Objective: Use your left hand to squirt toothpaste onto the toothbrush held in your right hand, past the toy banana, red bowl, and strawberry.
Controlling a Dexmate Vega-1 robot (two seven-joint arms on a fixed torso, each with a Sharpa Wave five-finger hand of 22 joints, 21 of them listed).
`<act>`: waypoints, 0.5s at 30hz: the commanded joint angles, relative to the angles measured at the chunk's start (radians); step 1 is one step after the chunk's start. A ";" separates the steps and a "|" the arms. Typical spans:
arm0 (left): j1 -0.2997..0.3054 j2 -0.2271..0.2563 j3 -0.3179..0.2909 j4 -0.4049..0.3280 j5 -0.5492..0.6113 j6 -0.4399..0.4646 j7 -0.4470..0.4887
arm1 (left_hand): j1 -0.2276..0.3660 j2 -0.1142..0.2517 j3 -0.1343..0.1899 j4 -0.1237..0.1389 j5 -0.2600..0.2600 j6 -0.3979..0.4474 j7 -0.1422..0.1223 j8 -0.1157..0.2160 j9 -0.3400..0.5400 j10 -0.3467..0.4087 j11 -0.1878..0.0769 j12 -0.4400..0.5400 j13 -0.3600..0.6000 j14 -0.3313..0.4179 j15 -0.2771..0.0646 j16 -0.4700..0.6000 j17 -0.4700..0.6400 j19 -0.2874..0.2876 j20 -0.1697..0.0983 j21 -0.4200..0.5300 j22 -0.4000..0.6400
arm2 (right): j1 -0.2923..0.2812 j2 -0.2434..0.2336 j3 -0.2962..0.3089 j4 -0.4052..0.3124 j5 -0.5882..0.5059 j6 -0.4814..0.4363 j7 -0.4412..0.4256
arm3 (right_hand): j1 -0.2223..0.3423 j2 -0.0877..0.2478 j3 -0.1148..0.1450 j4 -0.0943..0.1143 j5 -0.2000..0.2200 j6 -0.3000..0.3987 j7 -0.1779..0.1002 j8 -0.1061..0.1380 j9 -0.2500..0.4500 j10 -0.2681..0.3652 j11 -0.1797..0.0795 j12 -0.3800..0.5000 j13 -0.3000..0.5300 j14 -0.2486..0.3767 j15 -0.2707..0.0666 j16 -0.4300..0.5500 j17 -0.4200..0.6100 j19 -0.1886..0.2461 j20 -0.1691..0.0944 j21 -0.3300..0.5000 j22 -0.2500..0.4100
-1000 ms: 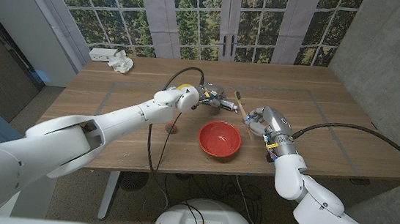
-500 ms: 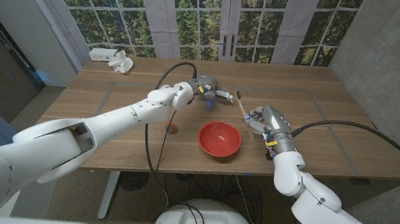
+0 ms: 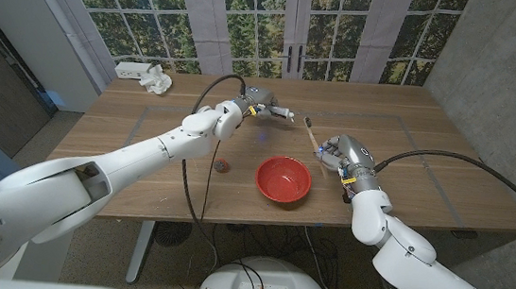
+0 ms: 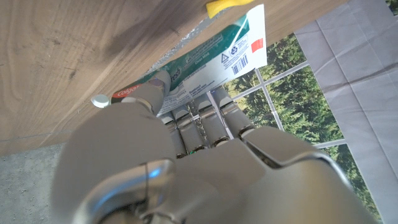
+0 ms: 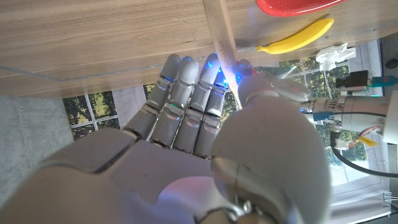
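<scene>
- Toothpaste tube [image 4: 205, 59] being gripped in left hand [image 3: 260, 106], raised above the counter [image 3: 144, 143] near its far middle, cap end [image 4: 99, 100] aiming toward the toothbrush.
- Toothbrush [image 3: 313, 135] being pinched in right hand [image 3: 340, 155], head angling toward the tube.
- Red bowl [image 3: 283, 178] sitting just in front, between both hands.
- Strawberry [image 3: 223, 165] lying left of bowl.
- Toy banana [image 5: 297, 37] lying beside the bowl.

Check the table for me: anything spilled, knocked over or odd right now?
Nothing stands out. The red bowl sits upright, the strawberry lies beside it, and no paste shows on the wood. The left robot hand holds the toothpaste tube; the right robot hand holds the toothbrush.
</scene>
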 commanded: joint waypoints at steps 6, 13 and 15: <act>0.040 0.063 -0.043 -0.102 0.066 0.049 -0.007 | 0.018 -0.001 -0.002 -0.002 0.006 0.010 -0.003 -0.003 0.005 0.004 -0.012 -0.003 0.002 -0.005 -0.171 -0.004 0.002 -0.005 -0.002 0.008 0.005 | 0.096 0.012 -0.061 0.015 0.003 -0.154 0.055 | 0.041 0.033 0.023 0.013 0.007 0.011 -0.004 0.002 0.002 0.049 -0.045 -0.003 0.006 0.004 -0.094 0.005 0.003 -0.007 -0.014 0.014 -0.002; 0.054 0.087 -0.063 -0.144 0.096 0.063 -0.017 | 0.020 -0.002 -0.004 -0.002 0.006 0.011 -0.005 -0.005 0.005 0.004 -0.014 -0.004 0.003 -0.005 -0.170 -0.004 0.003 -0.006 -0.002 0.009 0.005 | 0.140 0.011 -0.102 0.029 -0.020 -0.201 0.057 | 0.040 0.033 0.023 0.014 0.007 0.010 -0.004 0.001 0.003 0.053 -0.043 -0.004 0.005 0.004 -0.094 0.005 0.003 -0.009 -0.014 0.020 -0.004; 0.057 0.092 -0.067 -0.153 0.106 0.064 -0.018 | 0.021 -0.003 -0.005 -0.003 0.006 0.011 -0.006 -0.005 0.005 0.004 -0.014 -0.004 0.003 -0.006 -0.171 -0.005 0.003 -0.007 -0.003 0.009 0.005 | 0.155 0.011 -0.112 0.035 -0.022 -0.215 0.065 | 0.040 0.032 0.023 0.014 0.007 0.010 -0.004 0.001 0.003 0.053 -0.044 -0.004 0.006 0.005 -0.094 0.006 0.003 -0.010 -0.014 0.022 -0.005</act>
